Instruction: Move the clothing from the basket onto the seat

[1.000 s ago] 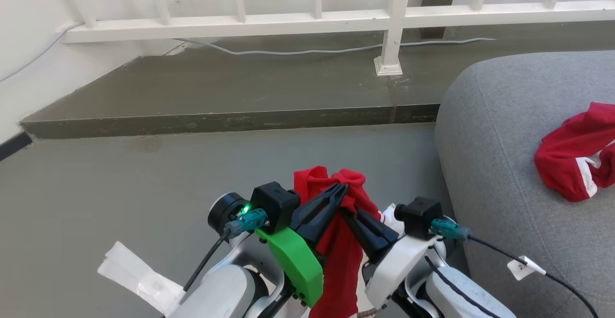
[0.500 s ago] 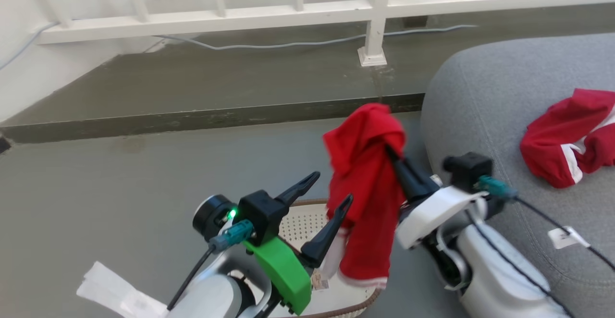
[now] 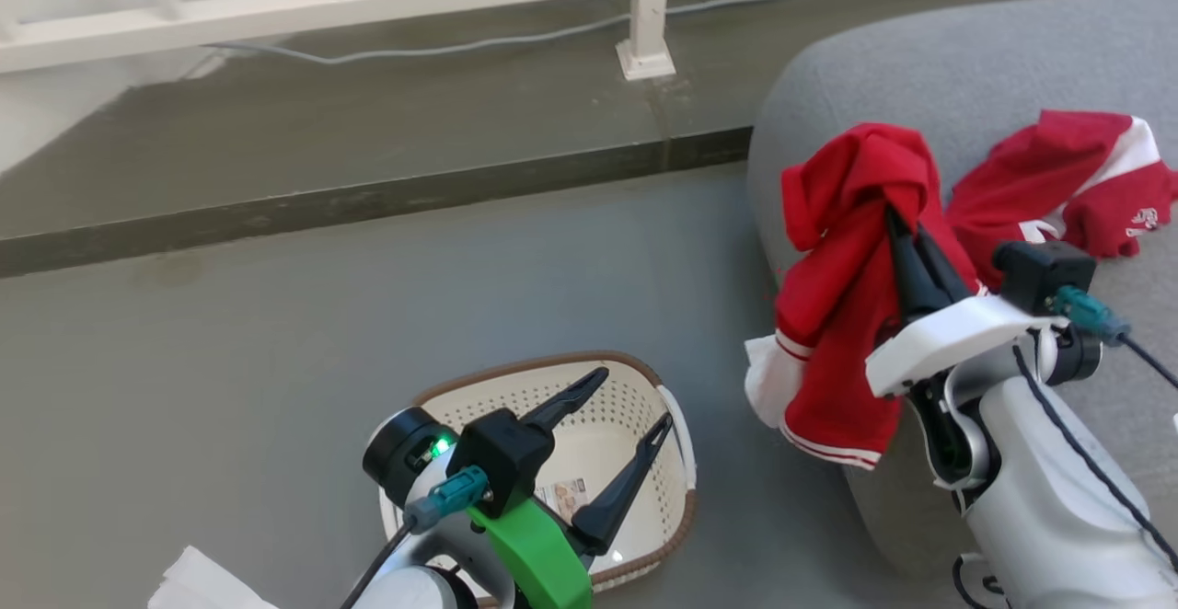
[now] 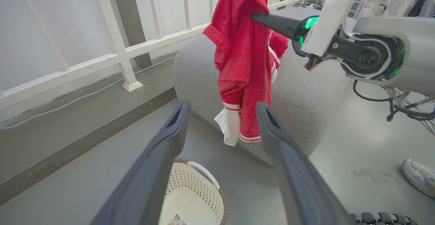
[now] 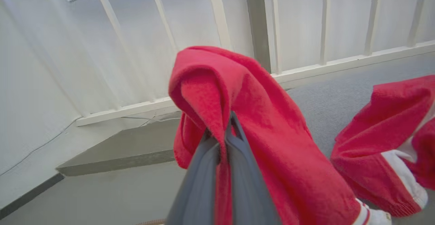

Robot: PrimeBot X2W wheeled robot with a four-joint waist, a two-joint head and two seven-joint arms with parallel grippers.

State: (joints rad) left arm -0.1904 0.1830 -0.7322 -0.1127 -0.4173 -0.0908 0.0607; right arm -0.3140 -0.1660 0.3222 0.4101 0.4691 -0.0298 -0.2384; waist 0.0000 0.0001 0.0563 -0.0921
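**Clothing, two pieces, bright red with white trim.**

- First garment: soft red cloth with a white cuff and thin white stripes at its lower hem. It was bunched at the top and hung in loose folds beside the seat's rounded edge, on the side nearest the basket. Whether it touched the upholstery could not be told.
- Second garment: red with a white panel and small white lettering. It lay crumpled on top of the grey seat, further in from that edge.
- Basket: cream and perforated with a brown rim. It stood on the floor with a paper label on its bottom.

**Arms.**

- Right gripper: the arm was raised beside the seat with the fingers about level. They were pressed together, pinching the top fold of the first garment.
- Left gripper: it hovered above the basket with the fingers about level. They were spread apart and held nothing.
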